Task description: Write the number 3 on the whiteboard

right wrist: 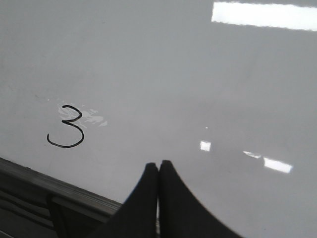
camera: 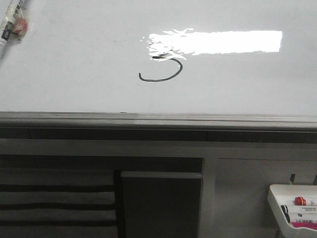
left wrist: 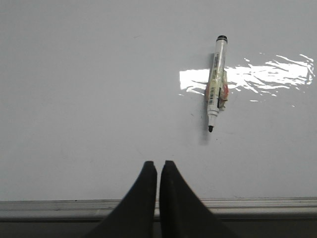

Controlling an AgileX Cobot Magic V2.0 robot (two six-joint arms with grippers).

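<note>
From the front, the number 3 (camera: 162,67) sits complete on the whiteboard (camera: 74,59) under the glare; the left gripper (left wrist: 157,166) is clenched empty near the uncapped marker (left wrist: 216,82); the right gripper (right wrist: 158,166) is likewise clenched empty, so I judge only withdrawal remains.

Dim, soft, grainy frames; bright rectangular glare on the whiteboard (camera: 74,59).

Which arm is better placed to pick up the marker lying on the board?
Left, probably. The marker lies on the whiteboard just ahead of the left gripper; the right gripper sees only the number 3.
</note>
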